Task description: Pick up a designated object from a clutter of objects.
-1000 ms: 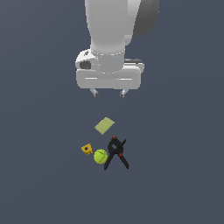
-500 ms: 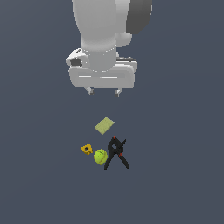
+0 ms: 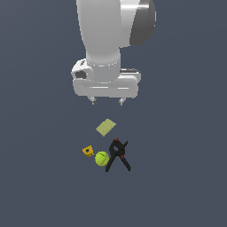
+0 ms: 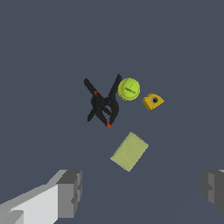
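The small black clamp with a red tip (image 3: 123,149) lies across the larger A-shaped black clamp (image 3: 116,160), and the two overlap in one black cluster. In the wrist view the small clamp (image 4: 95,106) sits against the large clamp (image 4: 111,98). A green tennis ball (image 3: 101,158) touches the large clamp's leg. An orange-yellow block with a hole (image 3: 88,151) and a flat yellow-green rectangle (image 3: 106,127) lie close by. My gripper (image 3: 107,102) hangs open and empty well above the rectangle, apart from everything. Its fingers (image 4: 70,192) frame the wrist view's edge.
The clutter lies on a plain dark grey floor (image 3: 177,186). The ball (image 4: 129,89), the block (image 4: 153,101) and the rectangle (image 4: 129,151) show in the wrist view too. Nothing else stands in view.
The arm shifted toward the exterior view's left, then came back right and lower above the rectangle. The objects have not moved. The gripper stays open.
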